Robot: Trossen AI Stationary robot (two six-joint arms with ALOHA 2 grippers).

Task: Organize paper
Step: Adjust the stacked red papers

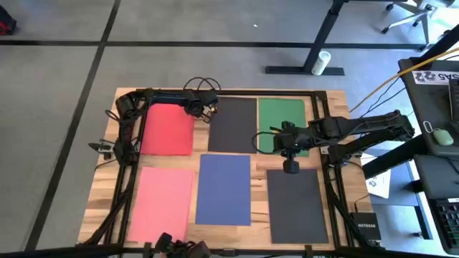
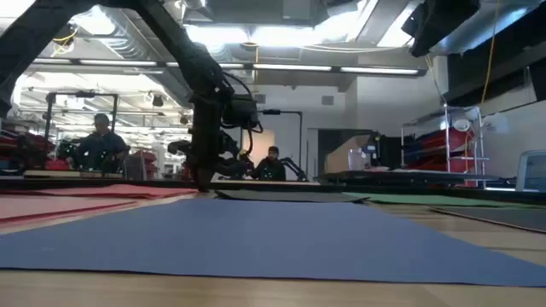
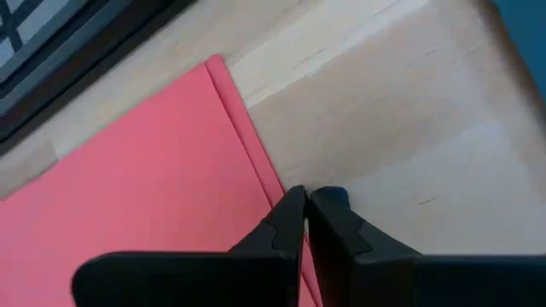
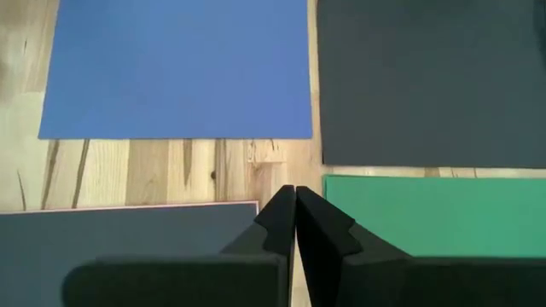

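Six sheets of paper lie flat on the wooden table in two rows. The far row is red, black and green. The near row is pink, blue and black. My left gripper is shut and low, at the red sheet's right edge, where a second edge shows beside the first. My right gripper is shut and stays above the gap between the near black sheet and the green sheet. A thin pink edge shows along that black sheet. My left gripper's shut fingertips point down at the red sheet's right long edge, close to the tabletop. I cannot tell whether they touch the paper.
Black frame rails run along the table's left side and right side. Cables loop at the far edge. A small black box sits at the near right corner. People sit in the room behind the table.
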